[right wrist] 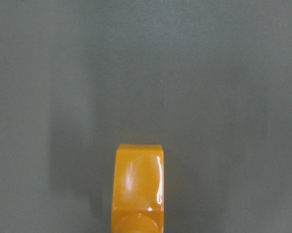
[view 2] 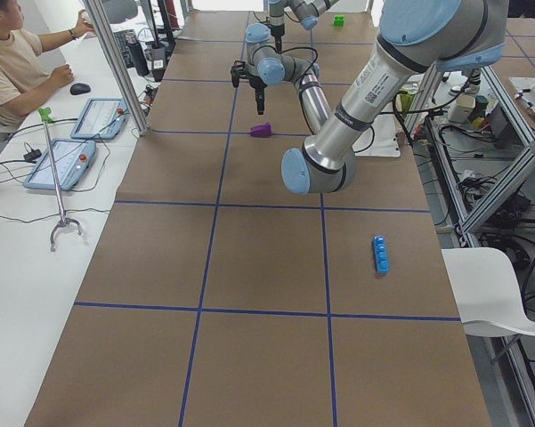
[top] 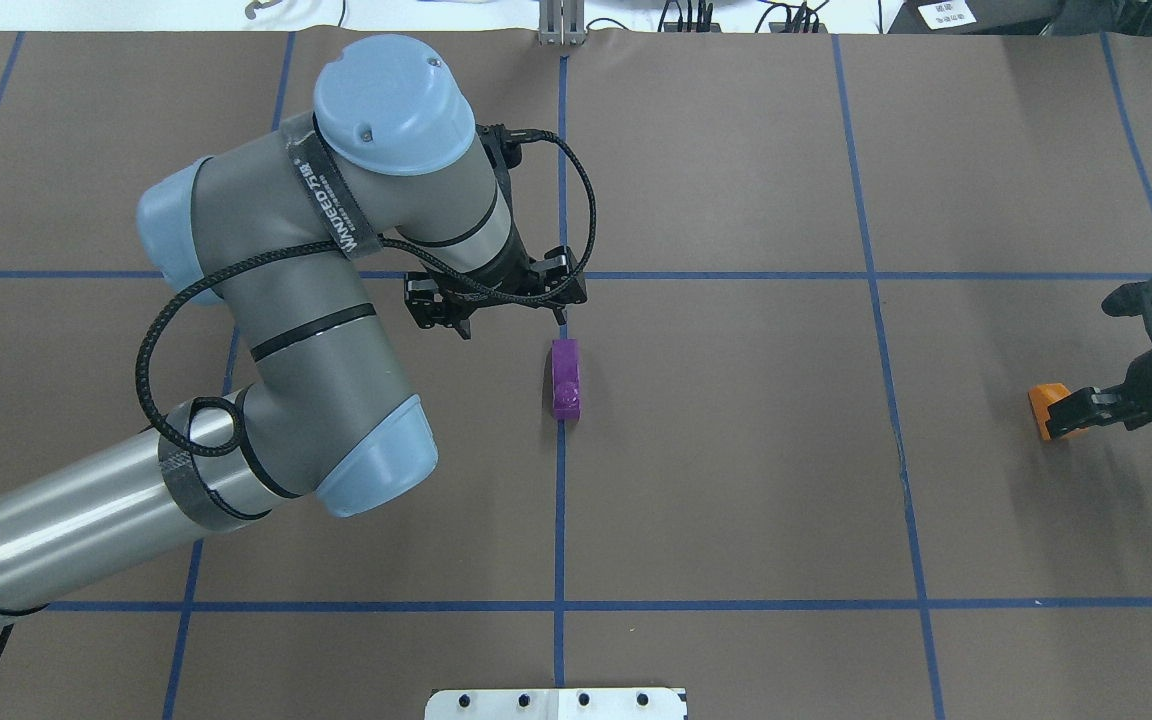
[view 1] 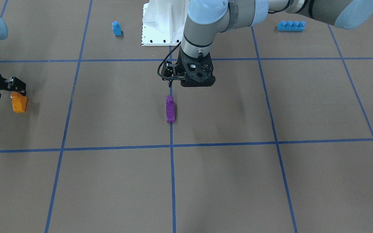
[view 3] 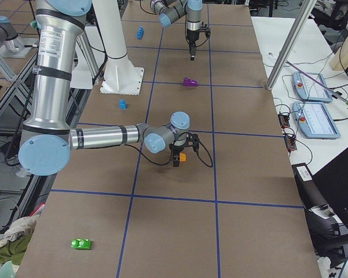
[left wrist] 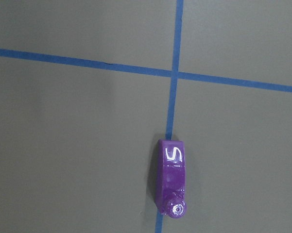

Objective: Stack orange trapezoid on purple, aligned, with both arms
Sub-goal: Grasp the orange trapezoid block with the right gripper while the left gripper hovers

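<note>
- You see the table (view 1: 238, 181) covered in brown, with a grid of blue tape (view 1: 172, 181).
- The purple (view 1: 170, 110) lies on the middle tape line, near the left gripper (view 1: 170, 83).
- The orange trapezoid (view 1: 19, 104) sits well apart, at the right gripper (top: 1068, 412).
- You can tell that both grippers are apart.

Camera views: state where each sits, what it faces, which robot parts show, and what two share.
Front-facing: across the table, facing the robot's base; left hand near the purple block, right hand at the orange block.
Overhead: behind the robot, looking down; left arm dominates.
Exterior left: table's end; left arm near.
Exterior right: opposite end; right arm near.
Left wrist: down on purple block; no hand.
Right wrist: down on orange block; no hand.
Shared: first two show purple block on blue tape.
</note>
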